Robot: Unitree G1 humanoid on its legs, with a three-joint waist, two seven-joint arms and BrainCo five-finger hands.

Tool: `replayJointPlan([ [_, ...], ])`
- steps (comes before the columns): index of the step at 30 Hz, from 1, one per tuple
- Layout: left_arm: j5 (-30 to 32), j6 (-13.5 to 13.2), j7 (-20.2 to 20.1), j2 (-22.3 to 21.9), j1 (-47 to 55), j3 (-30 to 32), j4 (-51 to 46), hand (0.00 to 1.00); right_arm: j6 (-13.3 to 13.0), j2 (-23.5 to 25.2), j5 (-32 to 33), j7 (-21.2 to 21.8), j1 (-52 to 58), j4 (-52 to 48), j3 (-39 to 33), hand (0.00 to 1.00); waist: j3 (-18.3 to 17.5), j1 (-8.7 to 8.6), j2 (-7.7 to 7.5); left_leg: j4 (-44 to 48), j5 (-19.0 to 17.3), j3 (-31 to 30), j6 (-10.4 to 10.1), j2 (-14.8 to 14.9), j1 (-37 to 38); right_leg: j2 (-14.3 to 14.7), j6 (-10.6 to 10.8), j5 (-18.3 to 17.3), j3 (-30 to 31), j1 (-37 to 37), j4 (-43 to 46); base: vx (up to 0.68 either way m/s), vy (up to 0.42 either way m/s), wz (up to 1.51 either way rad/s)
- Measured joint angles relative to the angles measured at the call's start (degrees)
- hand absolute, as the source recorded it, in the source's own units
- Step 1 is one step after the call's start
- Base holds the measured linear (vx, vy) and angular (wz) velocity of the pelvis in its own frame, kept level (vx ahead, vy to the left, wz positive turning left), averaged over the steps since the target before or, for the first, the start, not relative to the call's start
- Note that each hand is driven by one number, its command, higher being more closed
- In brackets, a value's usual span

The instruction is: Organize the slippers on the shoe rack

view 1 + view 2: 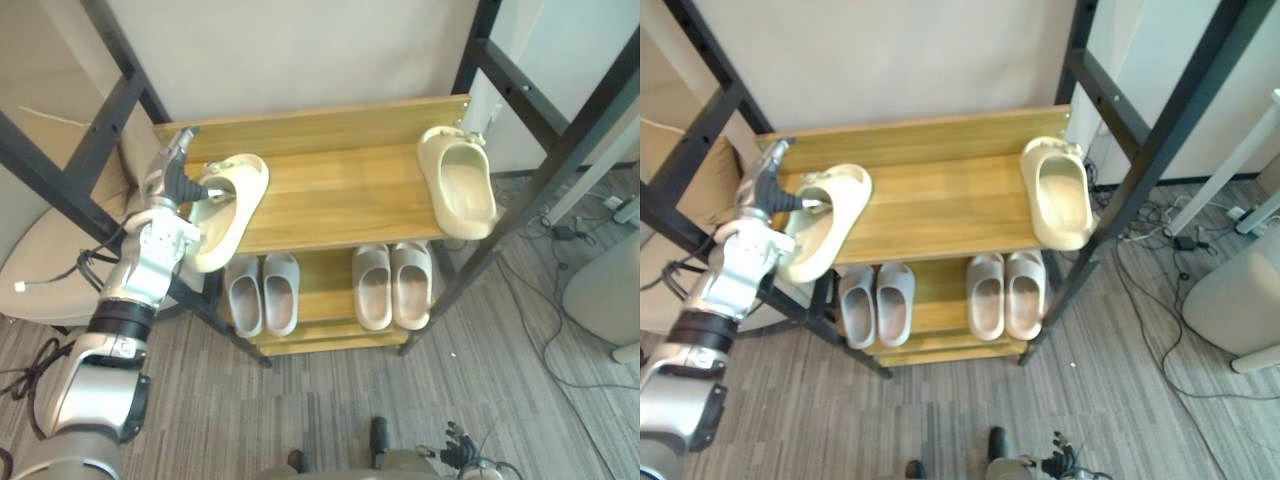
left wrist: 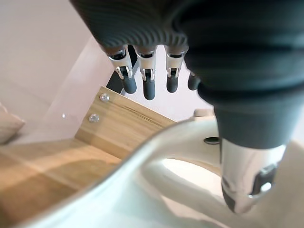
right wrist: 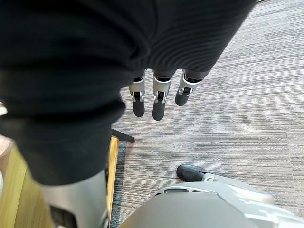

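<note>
Left hand: fingers straight, thumb inside cream slipper
Right hand: fingers loose, empty
Shoe rack: slipper overhangs top shelf's left end
Floor: grey carpet

Beige cushion, grey carpet

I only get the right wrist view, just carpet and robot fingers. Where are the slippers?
Observer: One cream slipper lies at the left end of the top shelf, poking past the front edge.
Operator: Is anything holding it?
Observer: The left robot hand has its thumb in the slipper's opening, with its fingers straight.
Operator: Where's its twin?
Observer: The other cream slipper sits at the right end of that same shelf.
</note>
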Motion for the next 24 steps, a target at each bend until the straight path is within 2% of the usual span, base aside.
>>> replayJointPlan([
  [5, 1.6, 0.2, 0.0, 0.8, -0.5, -0.8, 0.6, 0.00, -0.3, 0.0, 0.0, 0.0, 0.0, -0.2, 0.1, 0.00, 0.1, -0.15, 0.07, -0.1, 0.0, 0.5, 0.0, 0.0, -0.1, 0.0, 0.0, 0.1, 0.7, -0.5, 0.0, -0.01, 0.000, -0.06],
  [6, 1.6, 0.2, 0.0, 0.8, -0.6, -1.0, 0.6, 1.00, -0.4, 0.0, 0.0, 0.0, 0.0, -0.2, 0.1, 0.00, 0.1, -0.16, 0.07, -0.2, 0.0, 0.5, 0.0, 0.0, -0.1, 0.0, 0.0, 0.1, 0.8, -0.6, 0.0, 0.00, 0.000, 0.00],
  [17, 1.4, 0.8, 0.0, 0.7, -3.4, -1.7, 2.0, 1.00, -0.4, 0.0, 1.2, -0.1, 0.0, -1.3, 0.0, 0.00, 1.1, -0.71, 0.02, -0.1, 0.0, 0.9, 0.0, -0.1, -0.4, 0.0, -0.1, 0.4, 1.1, -0.9, 0.0, -0.01, -0.001, -0.01],
  [24, -1.0, 0.9, 0.1, 0.4, -3.7, -1.1, 2.7, 1.00, -0.3, 0.0, 2.1, -0.1, 0.1, -1.8, 0.0, 0.00, 1.4, -0.79, 0.12, -0.2, 0.0, 1.5, 0.0, -0.1, 0.0, 0.0, 0.0, 0.6, 1.4, -0.9, 0.0, -0.01, -0.002, -0.03],
])
